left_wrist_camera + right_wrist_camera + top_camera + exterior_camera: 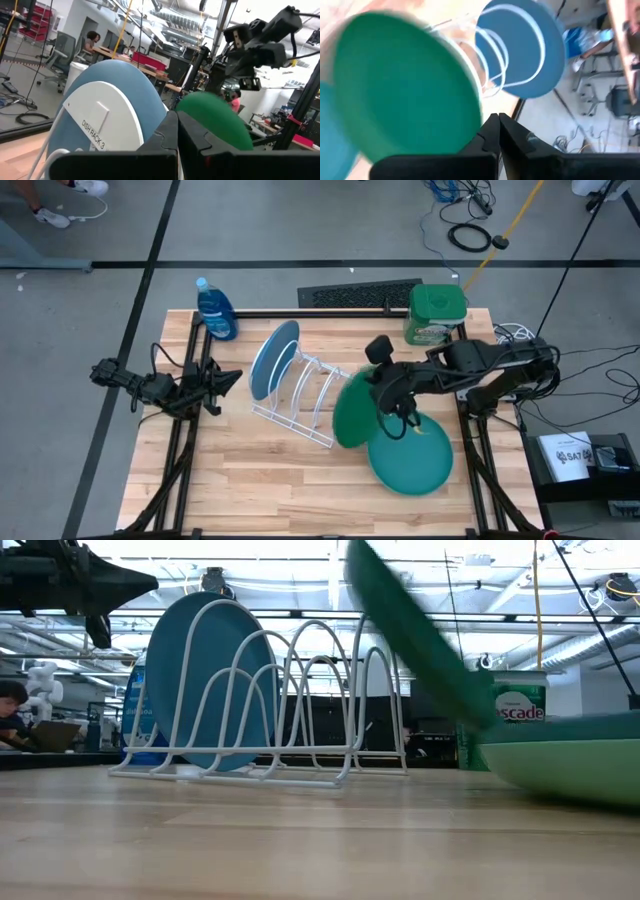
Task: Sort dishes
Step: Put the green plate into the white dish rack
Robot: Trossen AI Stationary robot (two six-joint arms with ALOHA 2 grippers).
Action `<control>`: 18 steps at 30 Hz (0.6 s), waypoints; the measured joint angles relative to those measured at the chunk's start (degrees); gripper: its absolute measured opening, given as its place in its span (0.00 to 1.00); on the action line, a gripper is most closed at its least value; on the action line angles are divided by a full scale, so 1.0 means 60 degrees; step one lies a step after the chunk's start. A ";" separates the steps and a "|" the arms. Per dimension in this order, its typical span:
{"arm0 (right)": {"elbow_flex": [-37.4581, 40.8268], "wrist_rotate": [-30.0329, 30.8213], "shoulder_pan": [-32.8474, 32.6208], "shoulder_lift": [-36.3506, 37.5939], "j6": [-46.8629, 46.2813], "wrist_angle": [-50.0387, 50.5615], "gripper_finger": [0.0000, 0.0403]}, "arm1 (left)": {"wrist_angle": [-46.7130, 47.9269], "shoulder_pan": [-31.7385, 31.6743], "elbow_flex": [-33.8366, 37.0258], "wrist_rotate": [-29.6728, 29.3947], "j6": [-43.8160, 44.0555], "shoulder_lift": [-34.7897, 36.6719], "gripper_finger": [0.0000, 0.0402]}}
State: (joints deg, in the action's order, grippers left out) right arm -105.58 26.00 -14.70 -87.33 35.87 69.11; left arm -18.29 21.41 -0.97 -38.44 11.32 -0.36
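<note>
The blue plate (272, 360) stands on edge in the far slot of the white wire rack (305, 395); it also shows in the low view (205, 680). My right gripper (388, 395) is shut and empty near the dark green plate (352, 412), which tilts steeply just right of the rack. The teal plate (412, 455) lies flat on the table at the right, on top of the light green plate (570, 770). My left gripper (228, 380) is shut and empty at the table's left, level with the rack. My right gripper is clear of the dark green plate's rim (476, 117), with nothing between its two fingers, coming from the table's right side. The plate (410, 630) stands steeply tilted, its upper edge toward the rack. Its lower edge is hidden behind the stacked plates in the low view.
A blue soap bottle (216, 308) stands at the far left corner and a green tub (436, 312) at the far right. The rack has several free slots right of the blue plate. Bare wood lies along the near edge (280, 490).
</note>
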 joint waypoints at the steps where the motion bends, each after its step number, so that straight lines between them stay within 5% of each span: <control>1: -0.0103 -0.0009 -0.0037 0.0000 0.0105 -0.0059 0.00 | -0.0002 -0.0002 0.0000 0.0000 -0.0001 0.0000 0.00; 10: -0.0626 -0.0240 -0.0062 0.0000 -0.0080 0.0554 0.00 | -0.0002 -0.0002 0.0000 0.0000 0.0017 0.0000 0.00; 18: 0.0994 -0.2478 0.0316 -0.0058 -0.2582 0.2006 0.05 | -0.0006 -0.0001 0.0000 0.0000 0.0028 0.0000 0.00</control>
State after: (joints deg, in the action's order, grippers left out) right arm -99.62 11.13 -12.80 -87.68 20.38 81.15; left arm -18.33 21.40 -0.97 -38.44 11.49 -0.36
